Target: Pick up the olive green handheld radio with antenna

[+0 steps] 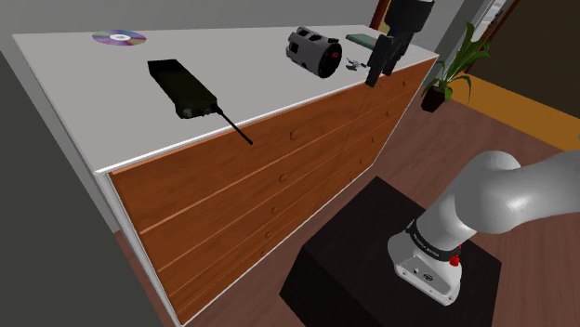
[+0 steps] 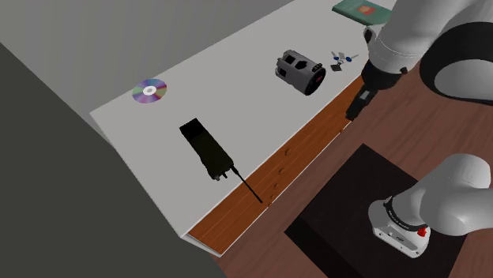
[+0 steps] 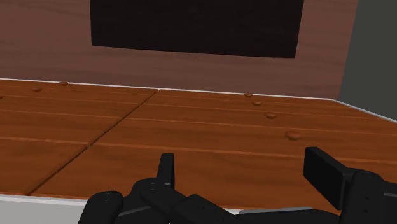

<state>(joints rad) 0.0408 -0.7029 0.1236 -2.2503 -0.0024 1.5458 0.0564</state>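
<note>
A: The gripper (image 1: 381, 63), status?
B: Item 1. All black. Fingers (image 3: 167, 170) stand apart, nothing btwn them. Hangs at the dresser (image 1: 279, 176) front edge, far end. Wrist view looks down the wood drawer fronts to the floor and the black stand (image 1: 372, 269).
A: The radio (image 1: 181, 88)?
B: Item 2. Dark, near black. Lies flat on the white top, toward the shoulder view's left, well apart from gripper. Thin antenna (image 1: 235, 127) pokes out past the front edge.
A: Other stock on top?
B: Item 3: disc (image 1: 119, 38), shiny, near the back edge, beyond the radio. Item 4: grey cylinder (image 1: 314, 51) w/ red inside, on its side, btwn radio and gripper. Item 5: green book (image 1: 365, 40), far end. Item 6: small bits (image 1: 354, 64) just beside the cylinder, poss. keys, too small to tell.
A: Off the dresser?
B: Potted plant (image 1: 455, 65) on the floor past the far end.
</note>
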